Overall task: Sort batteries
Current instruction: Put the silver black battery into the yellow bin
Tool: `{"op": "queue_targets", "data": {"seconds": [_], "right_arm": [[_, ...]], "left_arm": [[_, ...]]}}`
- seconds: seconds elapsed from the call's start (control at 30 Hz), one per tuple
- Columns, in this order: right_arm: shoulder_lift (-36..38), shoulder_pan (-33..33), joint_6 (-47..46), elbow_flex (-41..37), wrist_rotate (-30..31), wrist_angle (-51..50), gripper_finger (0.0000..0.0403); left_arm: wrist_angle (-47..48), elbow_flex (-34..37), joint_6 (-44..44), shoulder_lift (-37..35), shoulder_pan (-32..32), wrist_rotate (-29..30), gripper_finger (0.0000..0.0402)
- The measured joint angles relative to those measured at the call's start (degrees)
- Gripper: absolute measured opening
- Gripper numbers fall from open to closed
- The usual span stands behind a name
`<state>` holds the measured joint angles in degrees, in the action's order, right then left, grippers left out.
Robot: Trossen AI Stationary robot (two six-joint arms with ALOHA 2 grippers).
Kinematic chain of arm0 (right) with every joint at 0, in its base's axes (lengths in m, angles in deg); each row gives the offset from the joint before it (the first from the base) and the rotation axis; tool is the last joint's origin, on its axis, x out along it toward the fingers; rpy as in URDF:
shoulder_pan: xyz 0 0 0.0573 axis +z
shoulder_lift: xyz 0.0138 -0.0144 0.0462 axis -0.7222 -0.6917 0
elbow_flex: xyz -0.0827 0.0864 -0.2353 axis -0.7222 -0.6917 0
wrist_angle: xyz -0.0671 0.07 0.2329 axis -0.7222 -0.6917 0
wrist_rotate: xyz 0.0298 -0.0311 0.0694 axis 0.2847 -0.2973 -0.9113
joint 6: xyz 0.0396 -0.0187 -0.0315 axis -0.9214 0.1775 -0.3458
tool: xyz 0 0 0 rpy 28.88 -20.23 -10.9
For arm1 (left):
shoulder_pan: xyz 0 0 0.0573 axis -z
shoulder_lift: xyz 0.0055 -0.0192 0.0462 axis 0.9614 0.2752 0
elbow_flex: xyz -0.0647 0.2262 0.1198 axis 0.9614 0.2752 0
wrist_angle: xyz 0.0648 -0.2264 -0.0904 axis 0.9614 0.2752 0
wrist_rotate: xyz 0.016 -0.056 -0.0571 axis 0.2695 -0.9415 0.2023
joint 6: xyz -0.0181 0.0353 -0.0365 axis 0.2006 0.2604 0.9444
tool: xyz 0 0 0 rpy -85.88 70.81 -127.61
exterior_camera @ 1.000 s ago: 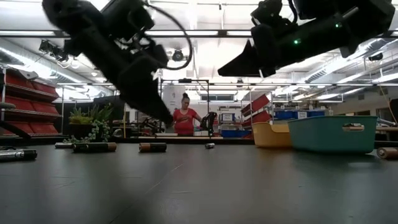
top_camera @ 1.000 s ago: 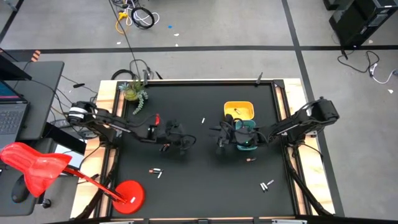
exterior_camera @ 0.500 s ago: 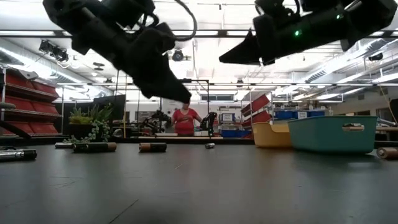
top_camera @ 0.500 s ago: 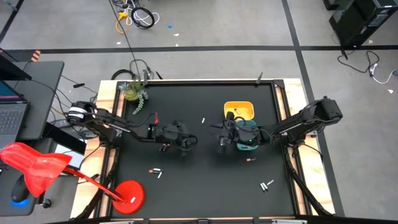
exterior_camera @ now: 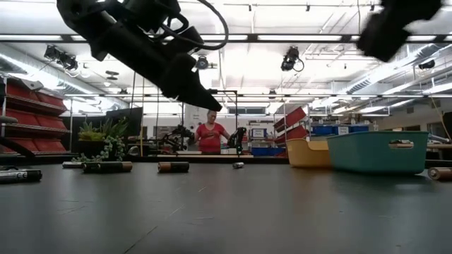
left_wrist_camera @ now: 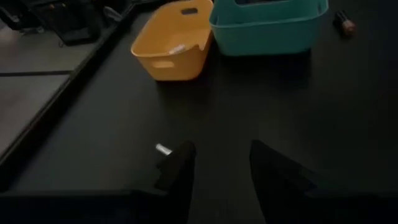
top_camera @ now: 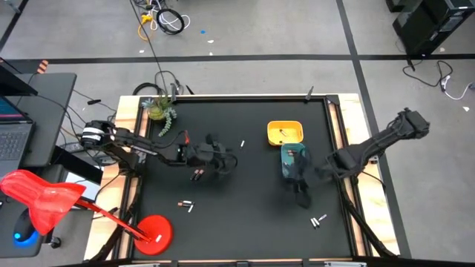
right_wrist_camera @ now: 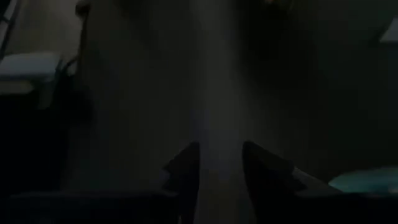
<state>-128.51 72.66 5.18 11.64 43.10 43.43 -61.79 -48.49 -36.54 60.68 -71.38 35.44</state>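
From above, the left gripper (top_camera: 225, 165) hangs over the black table (top_camera: 245, 222) at about nine o'clock from its centre. The right gripper (top_camera: 303, 194) sits blurred at six o'clock from the teal plastic tray (top_camera: 292, 159). The yellow plastic tray (top_camera: 285, 133) touches the teal one at its twelve o'clock. Thin cylindrical batteries lie scattered: a pale one (top_camera: 242, 142) near centre, a pair (top_camera: 186, 205) at seven o'clock, another pair (top_camera: 319, 220) at five o'clock.

At table level, dark batteries (exterior_camera: 174, 167) lie far left; both trays stand right.

The left wrist view shows parted, empty fingers (left_wrist_camera: 180, 168), a pale battery (left_wrist_camera: 163, 149) just beside one.

The right wrist view shows dark fingers (right_wrist_camera: 186, 163) parted, holding nothing.
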Motion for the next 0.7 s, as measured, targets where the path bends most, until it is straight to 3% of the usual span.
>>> {"op": "queue_targets", "data": {"seconds": [0.27,0.5,0.7], "right_arm": [[-11.83,10.87,-28.23,3.01,-11.17,-9.01,0.0130],[-21.03,17.26,-46.90,8.28,-13.08,-9.75,0.0130],[-27.59,20.03,-61.08,10.75,-17.73,-9.78,0.0130]], "left_arm": [[-2.79,0.00,-4.16,0.03,-0.75,-0.01,0.0156],[-7.41,0.00,-9.28,0.03,-2.19,-1.03,0.0156],[-8.21,0.00,-10.40,0.03,-4.50,-6.40,0.0156]]}}
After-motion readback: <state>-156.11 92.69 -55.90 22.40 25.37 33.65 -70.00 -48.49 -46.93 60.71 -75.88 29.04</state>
